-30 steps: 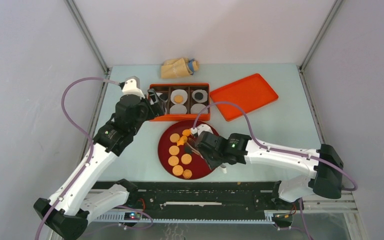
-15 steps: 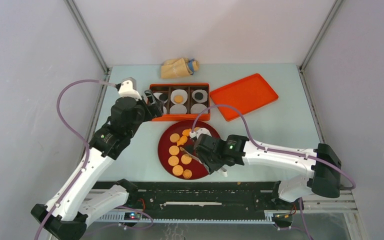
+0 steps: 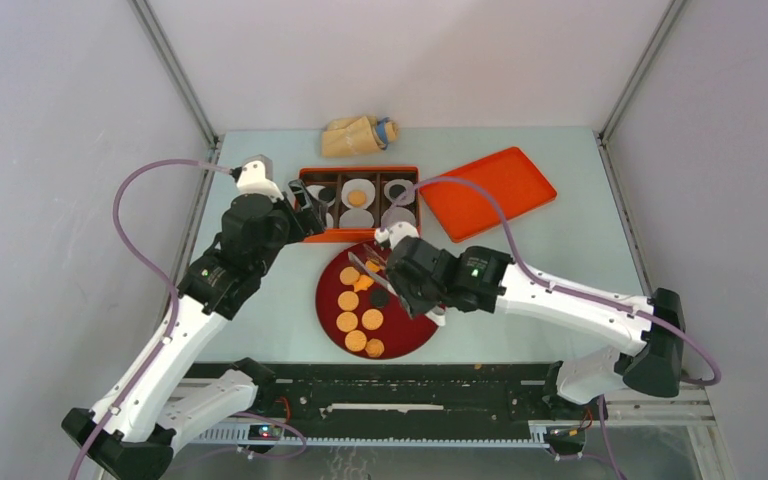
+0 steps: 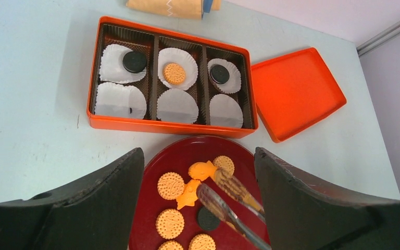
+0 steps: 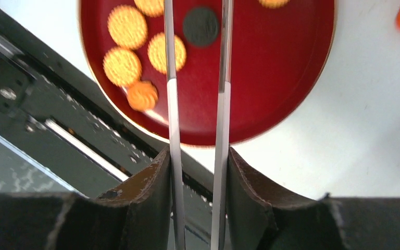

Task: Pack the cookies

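Several orange-tan cookies, a black cookie and orange shaped pieces lie on the dark red plate. The orange box holds a black cookie, a tan cookie and another black cookie on white liners. My right gripper is shut on metal tongs; their arms stand apart over the plate, tips by the orange pieces, nothing seen between them. My left gripper is open and empty, above the box's near left and the plate's far edge.
The box's orange lid lies right of the box. A tan paper bag lies behind the box. The black rail runs along the table's near edge, just below the plate. The cage posts stand at the back corners.
My right gripper has moved with the tongs from the plate's middle toward its far side, uncovering a black cookie. My left gripper shifted slightly left, then stayed.
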